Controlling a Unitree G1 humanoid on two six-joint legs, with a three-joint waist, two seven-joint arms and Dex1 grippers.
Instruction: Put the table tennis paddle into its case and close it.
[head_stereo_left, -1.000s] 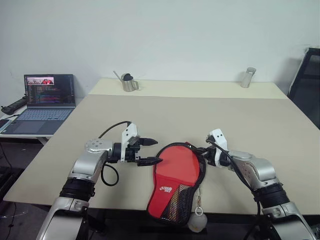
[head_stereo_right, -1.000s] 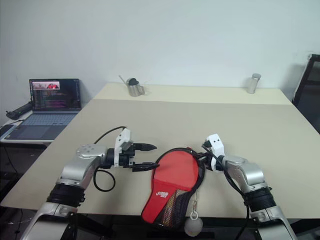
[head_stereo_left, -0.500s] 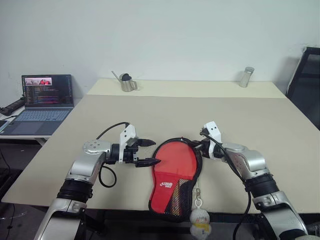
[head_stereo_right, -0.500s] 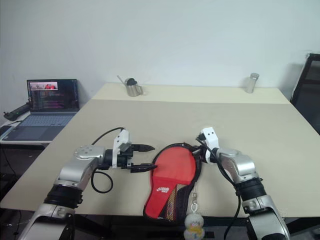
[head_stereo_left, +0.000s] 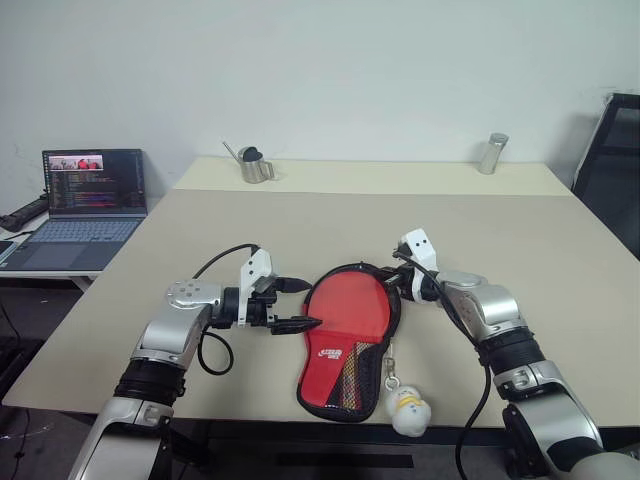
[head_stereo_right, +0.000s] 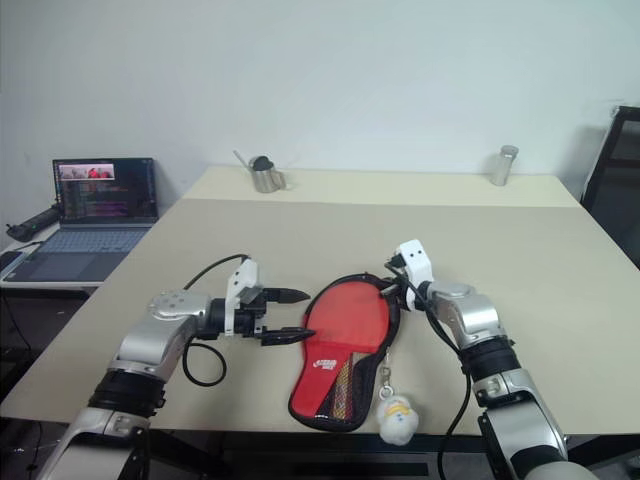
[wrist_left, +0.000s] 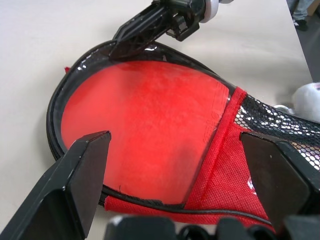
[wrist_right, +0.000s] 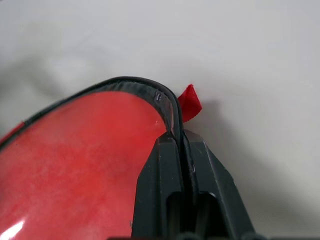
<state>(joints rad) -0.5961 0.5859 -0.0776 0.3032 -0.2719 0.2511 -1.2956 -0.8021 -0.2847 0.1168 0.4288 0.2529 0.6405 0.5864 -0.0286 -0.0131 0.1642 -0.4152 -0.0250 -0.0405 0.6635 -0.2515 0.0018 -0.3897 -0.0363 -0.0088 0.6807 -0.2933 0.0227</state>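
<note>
Case (head_stereo_left: 345, 345) lies low in middle of frame, at table (head_stereo_left: 300, 230) front edge, paddle (wrist_left: 145, 125) tucked inside. Right gripper (wrist_right: 180, 142) pinches case rim tight (likely to pull zip round). Left gripper (head_stereo_left: 295, 305) gapes wide beside case, holding nothing, ready to steady it.

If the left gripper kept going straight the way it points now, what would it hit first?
Most likely the case: the left gripper, open, points at its round red end, which lies between the fingers in the wrist view. Height above the table is unclear.
</note>
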